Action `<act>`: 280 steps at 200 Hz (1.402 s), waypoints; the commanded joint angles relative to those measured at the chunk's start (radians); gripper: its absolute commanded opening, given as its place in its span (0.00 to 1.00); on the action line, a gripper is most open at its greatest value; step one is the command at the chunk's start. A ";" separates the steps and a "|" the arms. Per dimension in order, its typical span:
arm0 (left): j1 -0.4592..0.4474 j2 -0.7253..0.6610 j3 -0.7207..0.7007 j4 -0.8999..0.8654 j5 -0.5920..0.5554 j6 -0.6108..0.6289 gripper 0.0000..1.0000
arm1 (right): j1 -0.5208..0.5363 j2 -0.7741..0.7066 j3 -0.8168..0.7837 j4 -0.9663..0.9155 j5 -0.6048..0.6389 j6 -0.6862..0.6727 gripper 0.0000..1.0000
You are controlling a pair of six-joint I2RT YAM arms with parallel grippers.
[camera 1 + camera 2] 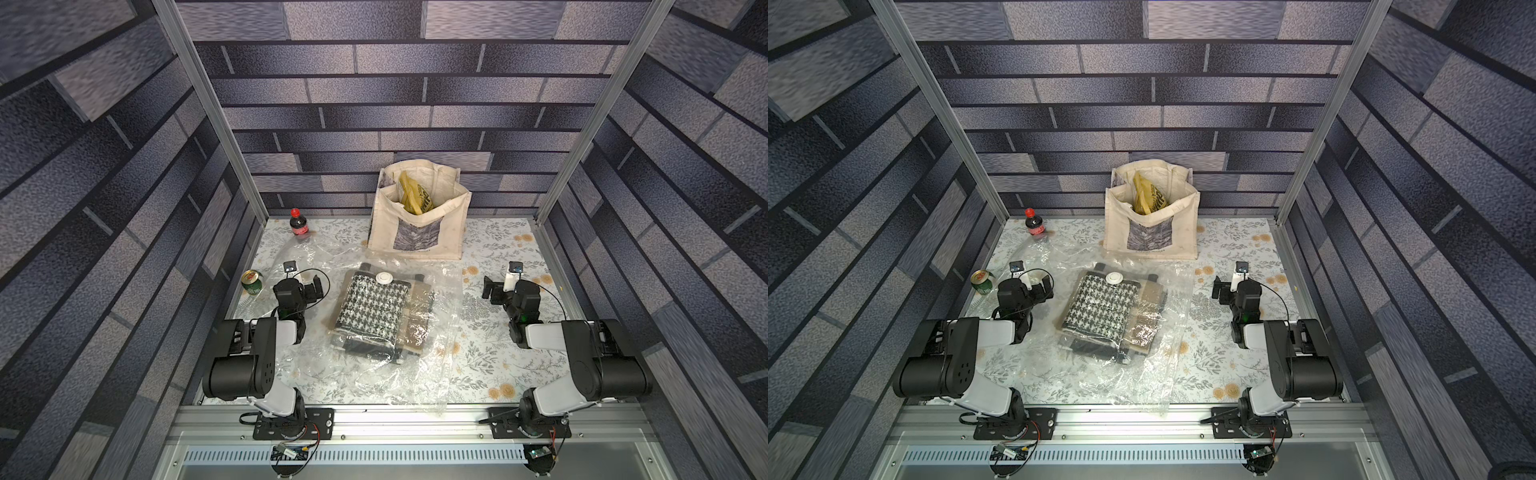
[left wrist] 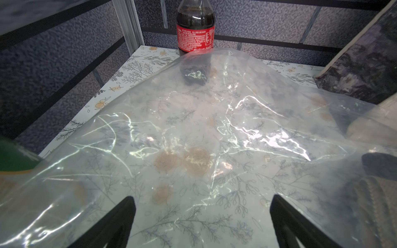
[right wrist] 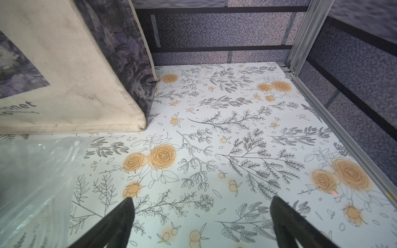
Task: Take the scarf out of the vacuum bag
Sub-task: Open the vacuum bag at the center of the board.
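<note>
Scarf sealed in bag, both grippers released

The vacuum bag [image 1: 365, 332] lies mid-tabletop [image 1: 490, 345] with one folded houndstooth scarf [image 1: 372, 307] inside, between the left gripper [image 1: 318, 286] and right gripper [image 1: 490, 289], both spread wide and empty. One tote [image 1: 417, 232], one bottle [image 1: 298, 222], one can [image 1: 252, 282]; floral surface, brick-print walls.

A: Where do the two top views look from?

B: From high above the front rail, tilted down and back. Both take in the whole floral table [image 1: 490, 332] and both arms, nearly the same picture, a little shifted sideways.

A: And the wrist views?

B: Low and close, each looking out between its own fingers. The left one faces the cola bottle [image 2: 195, 28] in the far corner across the vacuum bag [image 2: 193, 139]. The right one faces the opposite far corner. Both catch the tote bag [image 3: 64, 85].
</note>
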 commanded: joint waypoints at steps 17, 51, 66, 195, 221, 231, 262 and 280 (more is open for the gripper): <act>0.002 0.002 0.010 -0.008 0.012 -0.013 1.00 | -0.004 -0.002 0.006 -0.014 -0.013 -0.007 1.00; -0.001 0.003 0.010 -0.010 0.008 -0.010 1.00 | -0.003 -0.002 0.006 -0.014 -0.014 -0.007 1.00; 0.000 0.003 0.012 -0.011 0.009 -0.009 1.00 | -0.003 -0.002 0.007 -0.016 -0.012 -0.007 1.00; -0.048 -0.209 0.114 -0.343 -0.205 -0.057 1.00 | 0.023 -0.154 0.029 -0.171 0.063 -0.015 1.00; -0.079 -0.295 0.141 -0.441 -0.272 -0.095 1.00 | 0.046 -0.298 0.101 -0.408 0.121 0.021 1.00; -0.087 -0.329 0.173 -0.520 -0.266 -0.104 1.00 | 0.052 -0.343 0.151 -0.540 0.121 0.047 1.00; -0.118 -0.439 0.249 -0.695 -0.239 -0.157 1.00 | 0.084 -0.437 0.268 -0.830 0.130 0.089 1.00; -0.125 -0.497 0.307 -0.800 -0.177 -0.220 1.00 | 0.094 -0.505 0.297 -0.936 0.108 0.138 1.00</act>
